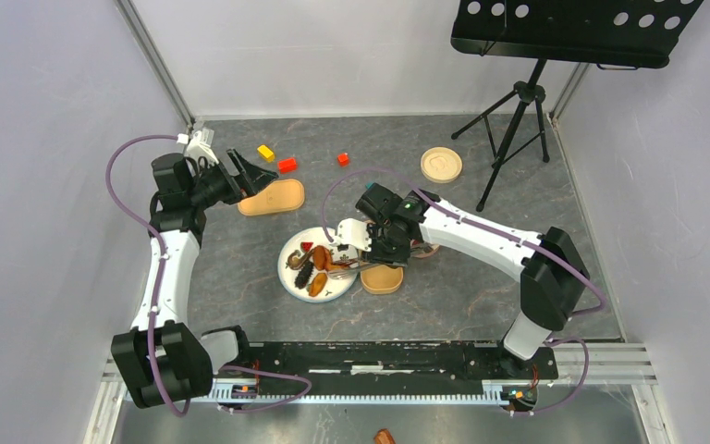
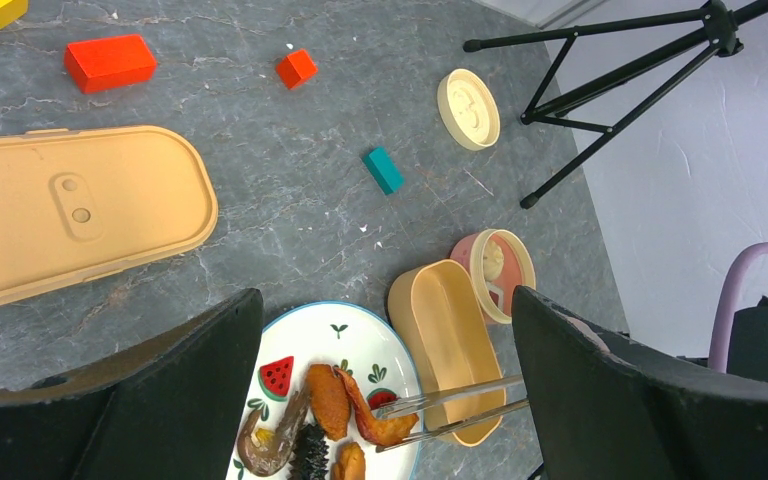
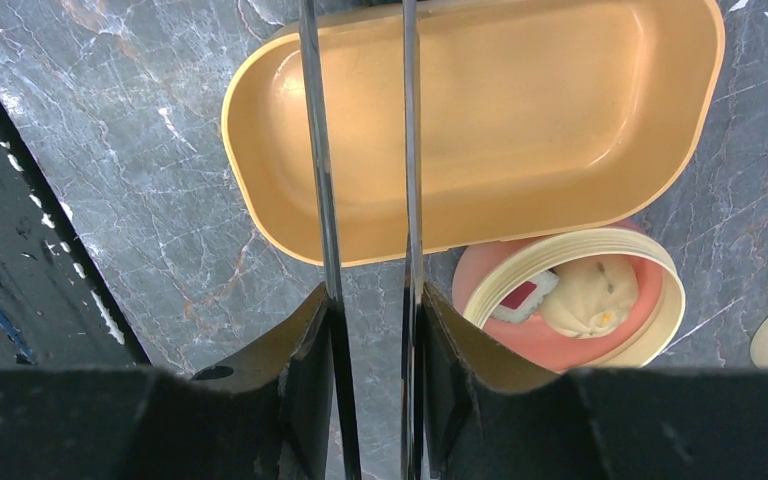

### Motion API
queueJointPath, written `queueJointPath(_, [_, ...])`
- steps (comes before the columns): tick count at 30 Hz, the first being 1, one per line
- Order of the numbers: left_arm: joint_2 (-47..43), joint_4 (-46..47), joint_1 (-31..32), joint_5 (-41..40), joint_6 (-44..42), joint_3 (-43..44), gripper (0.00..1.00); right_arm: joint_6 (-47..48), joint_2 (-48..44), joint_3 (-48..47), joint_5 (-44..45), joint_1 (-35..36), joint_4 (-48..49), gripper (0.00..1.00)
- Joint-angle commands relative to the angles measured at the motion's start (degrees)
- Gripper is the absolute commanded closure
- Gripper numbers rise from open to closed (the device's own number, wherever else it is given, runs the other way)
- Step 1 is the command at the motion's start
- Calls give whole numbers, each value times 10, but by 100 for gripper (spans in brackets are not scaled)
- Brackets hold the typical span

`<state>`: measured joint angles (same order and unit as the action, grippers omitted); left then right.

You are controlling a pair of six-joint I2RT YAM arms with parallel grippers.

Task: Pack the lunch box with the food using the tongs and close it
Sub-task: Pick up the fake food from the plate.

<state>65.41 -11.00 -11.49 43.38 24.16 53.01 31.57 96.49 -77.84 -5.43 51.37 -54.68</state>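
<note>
My right gripper (image 1: pixel 367 248) (image 3: pixel 370 310) is shut on the tongs (image 1: pixel 349 270) (image 3: pixel 315 150), one slim metal arm against each finger. The tongs reach over the tan lunch box (image 1: pixel 382 279) (image 3: pixel 520 120) (image 2: pixel 450 340) to the plate (image 1: pixel 296 277) (image 2: pixel 360 335). In the left wrist view their tips (image 2: pixel 405 410) sit on either side of an orange fried wing (image 2: pixel 392 428). Beside it lie another orange chunk (image 2: pixel 328 398), a shrimp (image 2: pixel 265 440) and a dark ridged piece (image 2: pixel 310 452). The box's lid (image 1: pixel 273 197) (image 2: pixel 70 215) lies flat at the left. My left gripper (image 1: pixel 250 176) (image 2: pixel 385 300) hangs open above the lid's near end, holding nothing.
A pink round container (image 3: pixel 570 300) (image 2: pixel 495 270) with a pale bun touches the box's right side. Its round lid (image 1: pixel 441 165) lies further back. Yellow (image 1: pixel 265 153), red (image 1: pixel 287 165) and teal (image 2: pixel 384 170) cubes are scattered behind. A black tripod (image 1: pixel 518 120) stands at the back right.
</note>
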Motion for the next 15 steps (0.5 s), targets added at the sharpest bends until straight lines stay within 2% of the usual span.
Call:
queueJointPath(1, [-4,5,1,-1,-6,8,1,-12,-17,-19,0,2,0,79])
queueJointPath(3, [-4,5,1,0,-7,9,1,-12,-29,-21,-1,1,0,82])
queueJointPath(8, [0,4,2,5,-10,9,1,-16,-82,-9,-22,-14,16,99])
queueJointPath(15, [6,5,1,13,-14,8,1,-34,-178,58,-31,-58,56,100])
